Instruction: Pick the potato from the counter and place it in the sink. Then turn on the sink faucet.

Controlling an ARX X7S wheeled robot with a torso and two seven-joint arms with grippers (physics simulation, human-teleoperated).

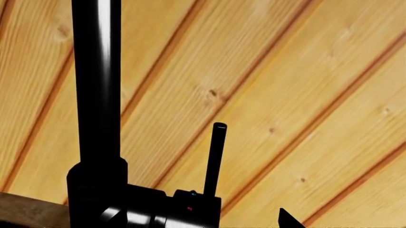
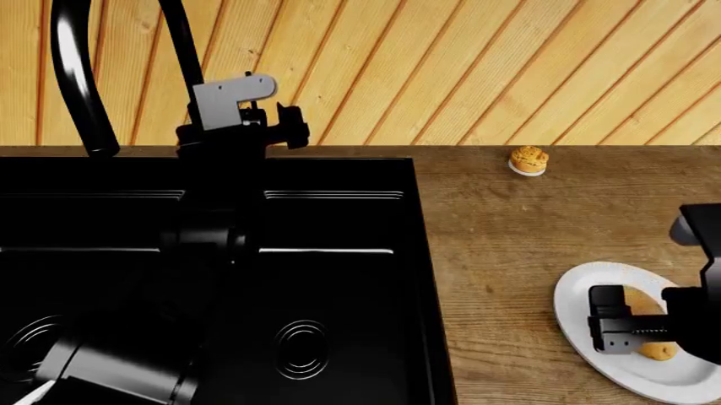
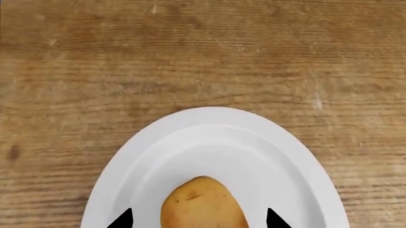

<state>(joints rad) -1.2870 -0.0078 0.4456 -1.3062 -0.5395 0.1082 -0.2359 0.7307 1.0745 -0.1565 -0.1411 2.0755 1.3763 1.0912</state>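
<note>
The potato lies on the white plate at the counter's near right, the right gripper spread open astride it for grasping, while the left gripper, its state unclear, waits by the faucet.

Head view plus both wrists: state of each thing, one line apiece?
potato: on the white plate, not lifted, between the right fingers
right gripper: open, straddling the potato
left gripper: up by the sink faucet, open or shut unclear
faucet lever: upright, untouched
sink: empty, no water visible
muffin: upright on the counter
</note>
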